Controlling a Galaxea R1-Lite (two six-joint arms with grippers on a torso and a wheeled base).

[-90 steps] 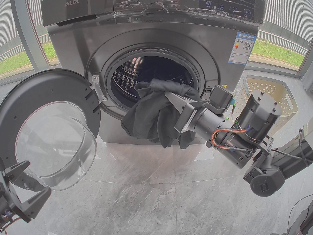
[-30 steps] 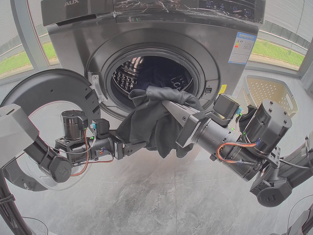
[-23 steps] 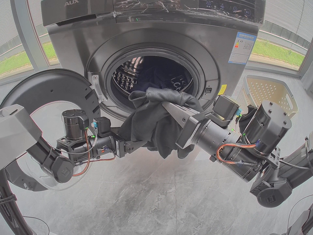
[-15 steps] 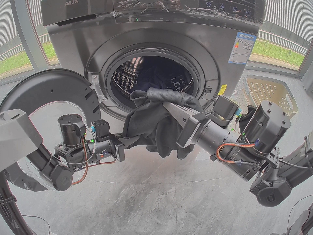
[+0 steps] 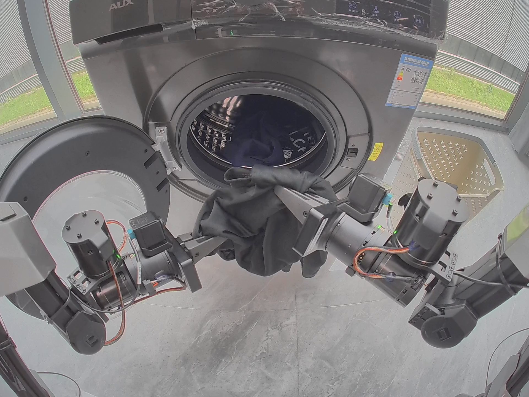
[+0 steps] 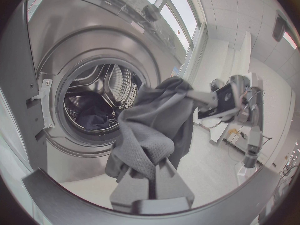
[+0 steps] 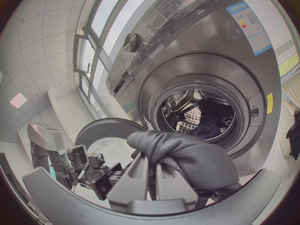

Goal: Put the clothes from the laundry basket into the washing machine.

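Note:
A dark grey garment (image 5: 250,221) hangs in front of the washing machine (image 5: 138,84), just below its round opening (image 5: 259,133). My right gripper (image 5: 280,192) is shut on the garment's upper fold, also seen in the right wrist view (image 7: 151,169). My left gripper (image 5: 216,243) is shut on its lower left part, with mesh cloth bunched over the fingers (image 6: 153,172). A dark blue garment (image 5: 264,139) lies inside the drum. The beige laundry basket (image 5: 485,155) stands to the right of the machine.
The machine's door (image 5: 82,155) is swung open to the left, close behind my left arm. A dark cloth (image 7: 295,138) hangs at the basket's near side. Grey tiled floor (image 5: 264,332) lies open in front of the machine.
My left arm came in and shut on the garment's lower part. The right gripper sank slightly, so the garment now hangs lower below the opening.

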